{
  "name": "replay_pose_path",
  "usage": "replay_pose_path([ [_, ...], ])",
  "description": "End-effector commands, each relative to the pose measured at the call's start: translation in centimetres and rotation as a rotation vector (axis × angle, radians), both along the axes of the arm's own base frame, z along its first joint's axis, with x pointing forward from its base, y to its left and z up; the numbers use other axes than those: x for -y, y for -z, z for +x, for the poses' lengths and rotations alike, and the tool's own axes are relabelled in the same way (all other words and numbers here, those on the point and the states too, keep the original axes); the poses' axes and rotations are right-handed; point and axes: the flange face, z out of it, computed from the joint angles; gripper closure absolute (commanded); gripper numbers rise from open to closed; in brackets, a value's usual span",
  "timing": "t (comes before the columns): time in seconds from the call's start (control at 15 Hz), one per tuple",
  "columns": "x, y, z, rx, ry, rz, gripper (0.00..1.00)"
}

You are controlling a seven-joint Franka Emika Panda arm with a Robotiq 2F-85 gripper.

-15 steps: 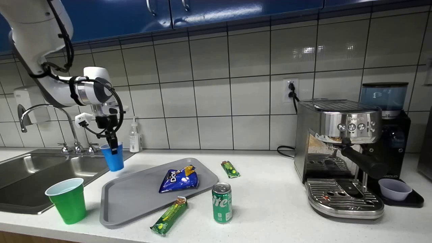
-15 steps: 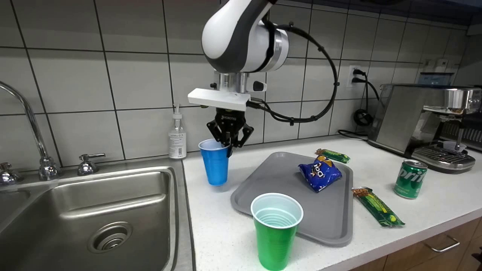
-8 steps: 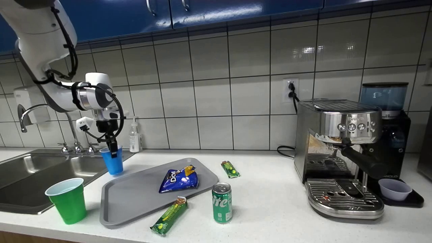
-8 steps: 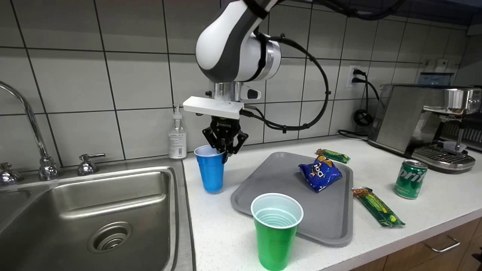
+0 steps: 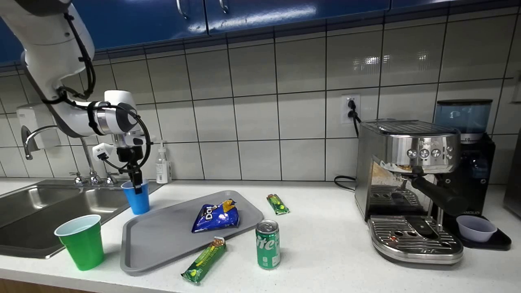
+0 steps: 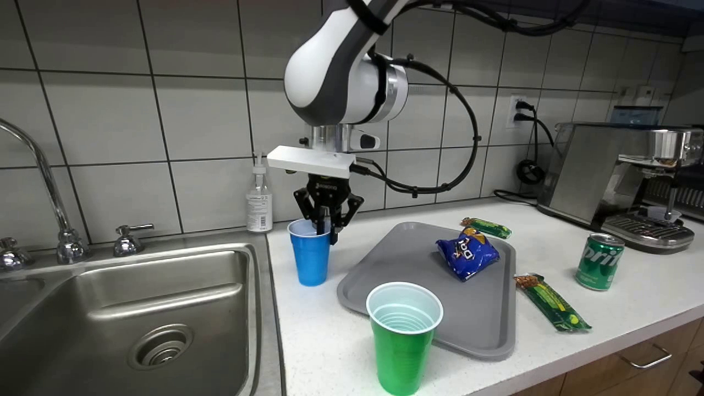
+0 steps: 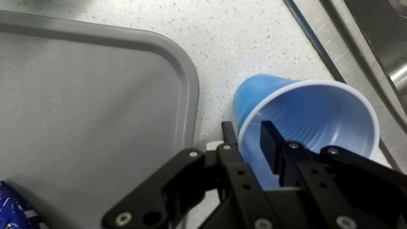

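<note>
A blue plastic cup (image 5: 139, 204) stands upright on the counter beside the sink, also in the exterior view (image 6: 310, 259) and the wrist view (image 7: 330, 114). My gripper (image 7: 247, 124) is open and straddles the cup's near rim. One finger (image 7: 269, 140) is inside the cup, the other (image 7: 228, 133) outside, with gaps between both and the wall. The gripper points down in both exterior views (image 5: 137, 190) (image 6: 328, 234). A grey tray (image 5: 163, 242) lies close beside the cup, with a blue chip bag (image 5: 217, 216) on it. A green cup (image 6: 404, 352) stands by the tray's corner.
A sink (image 6: 165, 308) with a faucet (image 6: 47, 181) adjoins the blue cup. A soap bottle (image 6: 258, 203) stands behind it. A green can (image 5: 268, 244) and two green-wrapped bars (image 5: 205, 260) (image 5: 278, 204) lie around the tray. An espresso machine (image 5: 407, 146) stands farther along.
My gripper came down with the blue cup until it rested on the counter. The fingers were close together at the cup's rim before; now they have spread apart and let go.
</note>
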Motion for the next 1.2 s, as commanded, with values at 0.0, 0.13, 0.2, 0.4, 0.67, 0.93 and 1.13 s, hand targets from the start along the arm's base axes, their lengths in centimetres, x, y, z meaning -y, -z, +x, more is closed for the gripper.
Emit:
replay_pose_path([
  [0.0, 0.7, -1.7, -0.1, -0.025, -0.071, -0.001, 0.39],
  [0.13, 1.1, -2.3, -0.3, -0.015, -0.100, 0.000, 0.23],
  [0.2, 1.4, -2.7, -0.4, -0.009, -0.111, 0.003, 0.17],
  [0.4, 2.4, -3.7, -0.4, 0.009, -0.122, 0.011, 0.00],
  [0.67, 4.2, -4.8, -0.8, 0.022, -0.121, 0.010, 0.00],
  [0.93, 6.5, -4.9, -1.5, 0.017, -0.075, -0.004, 0.00],
  [1.13, 8.6, -4.6, -1.7, -0.011, -0.037, -0.017, 0.00],
])
